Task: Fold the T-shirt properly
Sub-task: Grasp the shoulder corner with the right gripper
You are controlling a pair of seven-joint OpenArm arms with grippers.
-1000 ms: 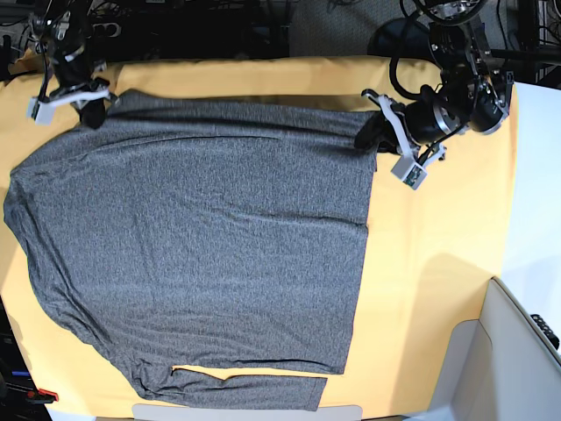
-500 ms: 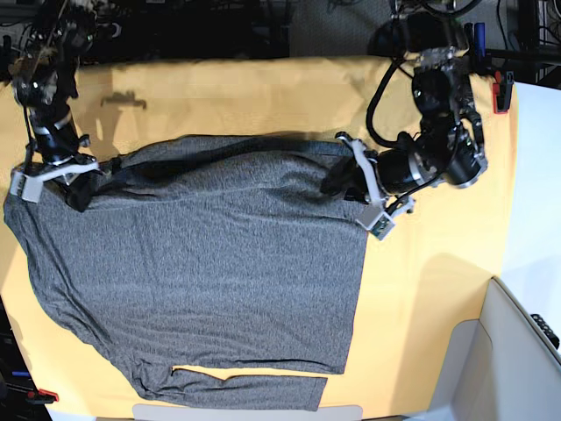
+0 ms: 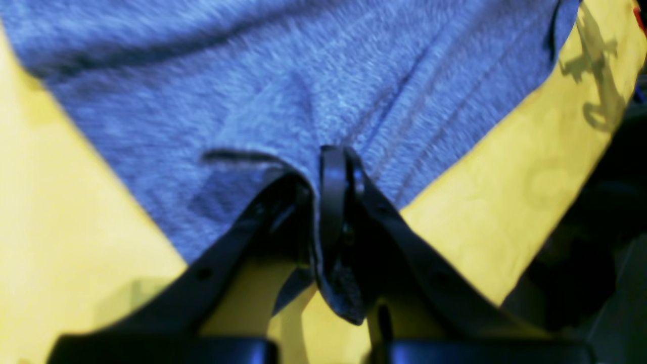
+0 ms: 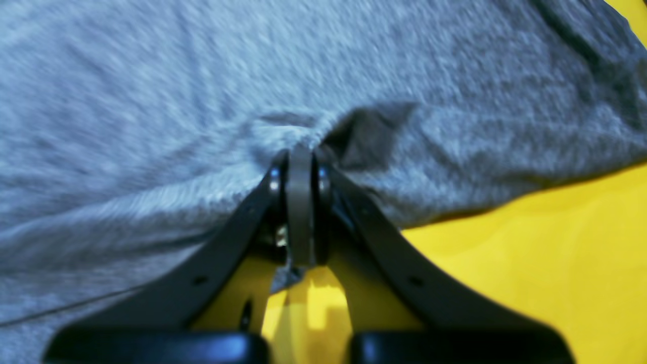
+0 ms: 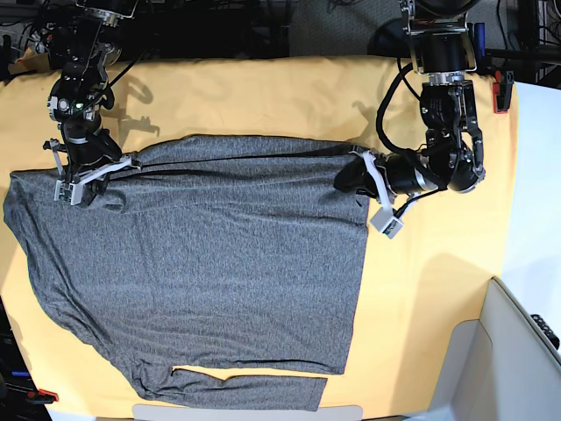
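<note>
The large heathered dark grey knit T-shirt (image 5: 202, 281) lies spread across most of the yellow-orange cloth-covered table (image 5: 438, 281), filling the left and centre of my base view. Its far edge sits doubled over as a narrow band that runs between my two arms. One long sleeve stretches flat along the near edge of the table, with a thin sliver of yellow showing between it and the body of the shirt. The fabric lies mostly smooth, with soft creases running across it.

My right gripper (image 5: 86, 180), the black pincer on the left of the base view, is pressed together on the shirt's far-left corner; in its wrist camera I see the dark fingers (image 4: 301, 212) meeting with a puckered tuck of grey knit caught between them, and a small tag of fabric hanging below the pinch.

My left gripper (image 5: 351, 178), on the right of the base view, pinches the far-right corner in the same way. Its wrist camera shows the black fingers (image 3: 331, 202) closed on a gathered fold, with cloth trailing down between them. That picture is blurred, so I think only a thin layer is caught, but I cannot be sure how many.

Both arms reach in from the far side of the table, well apart from each other.
</note>
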